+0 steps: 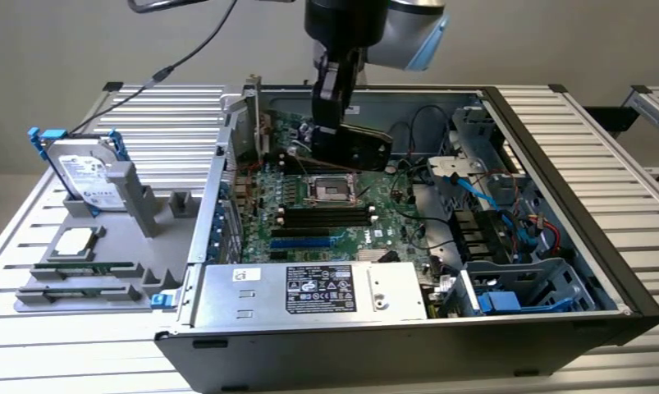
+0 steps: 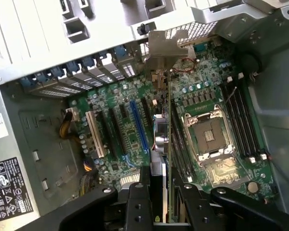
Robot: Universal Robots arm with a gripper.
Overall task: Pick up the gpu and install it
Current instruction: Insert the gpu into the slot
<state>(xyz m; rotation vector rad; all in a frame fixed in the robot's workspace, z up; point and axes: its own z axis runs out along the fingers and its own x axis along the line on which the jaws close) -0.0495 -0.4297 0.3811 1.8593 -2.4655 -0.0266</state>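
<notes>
One gpu, held edge-on in the narrow grip of my pincer, hangs above the far half of the motherboard, near the CPU socket, inside the open computer case; I judge it light, stiff and fragile, best held by the board edges, not the cooler or contacts.

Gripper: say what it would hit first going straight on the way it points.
The gripper grips the gpu edge-on, pointing at the motherboard. The card would likely meet it first, between the blue slot and the CPU socket; depth is unclear.
</notes>
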